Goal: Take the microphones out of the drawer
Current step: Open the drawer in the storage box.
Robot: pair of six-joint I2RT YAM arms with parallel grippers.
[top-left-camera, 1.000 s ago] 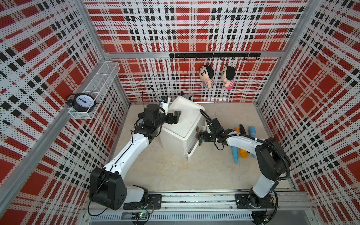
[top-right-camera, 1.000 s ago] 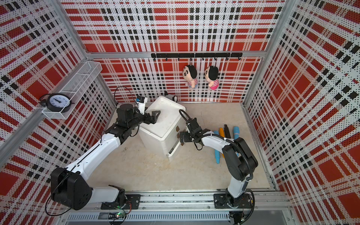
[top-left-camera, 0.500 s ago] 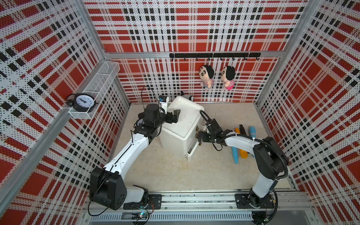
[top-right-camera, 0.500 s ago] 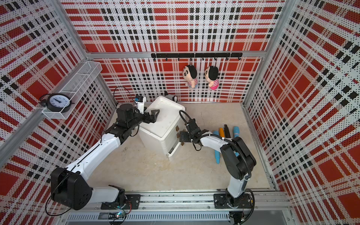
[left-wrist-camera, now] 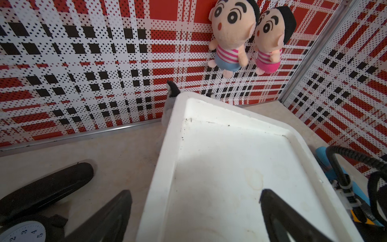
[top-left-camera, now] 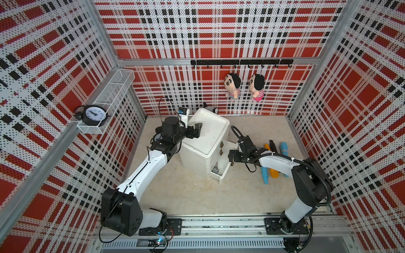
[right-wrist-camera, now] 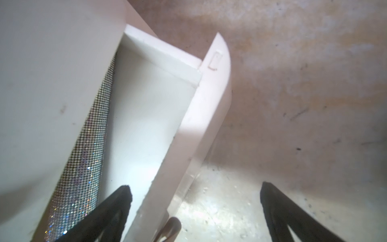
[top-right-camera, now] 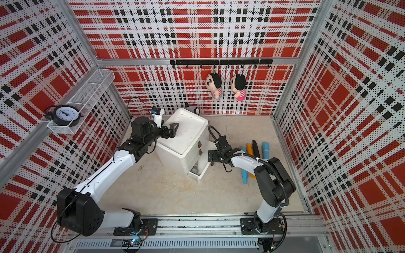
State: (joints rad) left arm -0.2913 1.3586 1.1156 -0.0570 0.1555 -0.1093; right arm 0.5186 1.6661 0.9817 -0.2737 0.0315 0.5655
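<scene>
A white cabinet [top-left-camera: 206, 135] [top-right-camera: 186, 135] stands mid-floor with its bottom drawer [top-left-camera: 222, 175] [top-right-camera: 200, 174] [right-wrist-camera: 209, 104] pulled partly out. A silver glittery microphone [right-wrist-camera: 90, 150] [top-left-camera: 215, 169] [top-right-camera: 194, 167] lies inside, mostly hidden under the cabinet body. My right gripper [top-left-camera: 231, 156] [top-right-camera: 211, 156] [right-wrist-camera: 195, 188] is open and straddles the drawer's front panel beside its brown handle [right-wrist-camera: 170, 228], one finger inside the drawer and one outside. It holds nothing. My left gripper [top-left-camera: 197, 131] [top-right-camera: 173, 130] [left-wrist-camera: 195, 192] is open over the cabinet top's left rim, empty.
Several coloured stick-shaped toys [top-left-camera: 272, 170] [top-right-camera: 247, 153] lie on the floor right of the cabinet, under my right arm. Two plush dolls [top-left-camera: 233, 86] hang on the back wall. A grey plush [left-wrist-camera: 169, 104] sits behind the cabinet. A clock [top-left-camera: 94, 114] rests in a wall basket.
My right gripper has moved to the right, pulling the drawer further open. The left arm stands as before.
</scene>
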